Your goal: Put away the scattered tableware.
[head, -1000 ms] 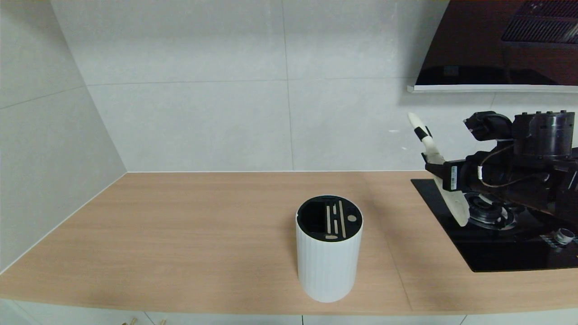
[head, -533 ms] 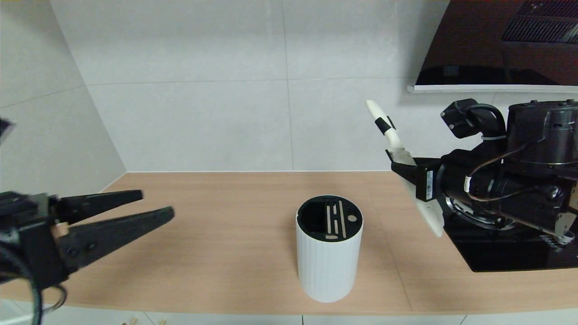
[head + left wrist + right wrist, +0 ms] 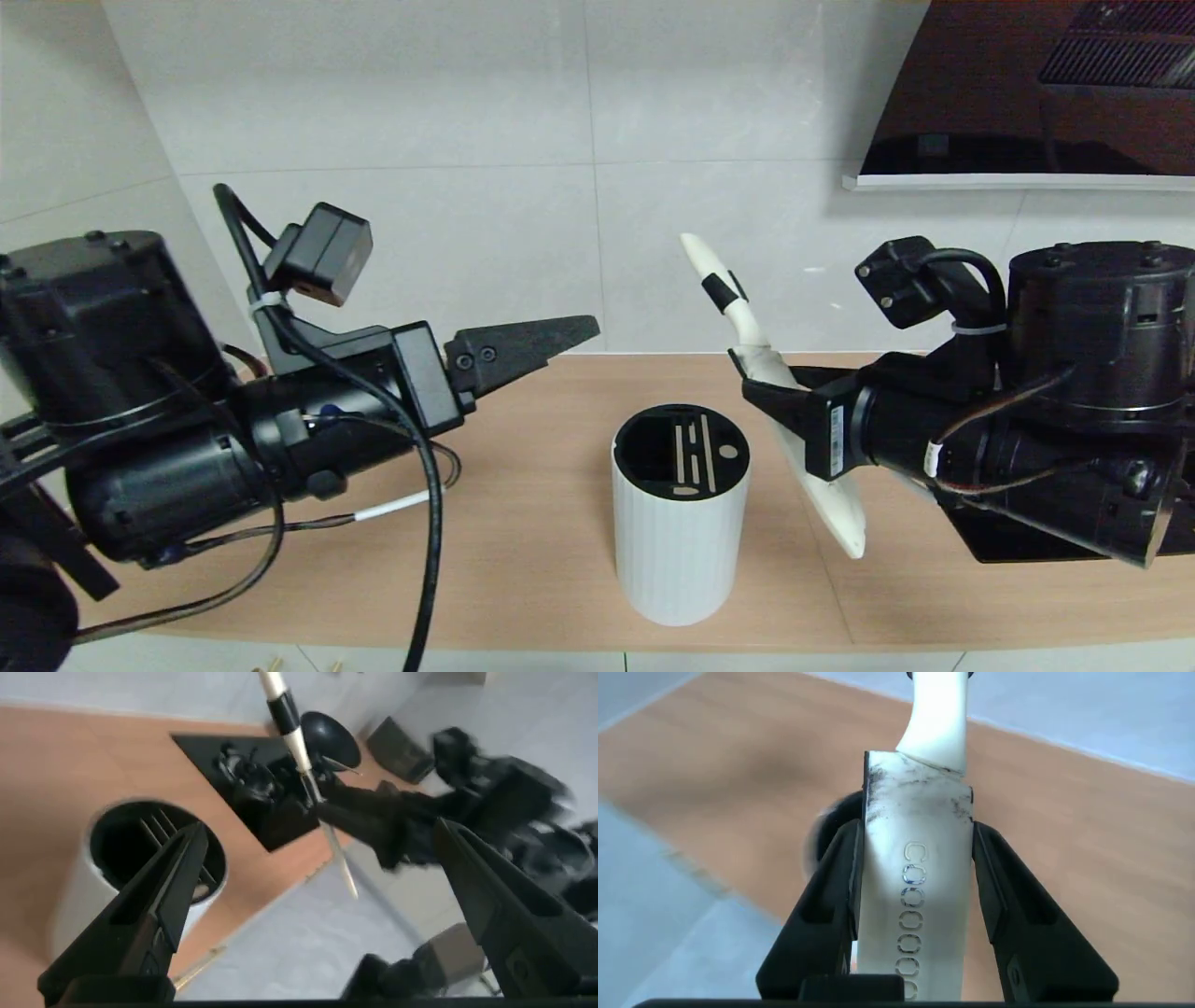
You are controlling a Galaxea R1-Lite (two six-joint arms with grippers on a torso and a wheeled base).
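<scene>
The worktop (image 3: 541, 523) had a matt, pale wood-grain surface. At lower centre the holder (image 3: 680, 551) was white, matt and finely ribbed, plastic by its look, with a black slotted insert on top. The knife (image 3: 836, 509) had a smooth white blade, smudged grey near its white, black-banded handle. The left claw (image 3: 583, 329) and right claw (image 3: 770, 392) were matt black plastic. The wall tiles (image 3: 467, 93) were pale grey with a soft sheen. At lower right the hob (image 3: 1008, 546) was glossy black; at upper right the hood (image 3: 980, 93) was dark and glossy.
</scene>
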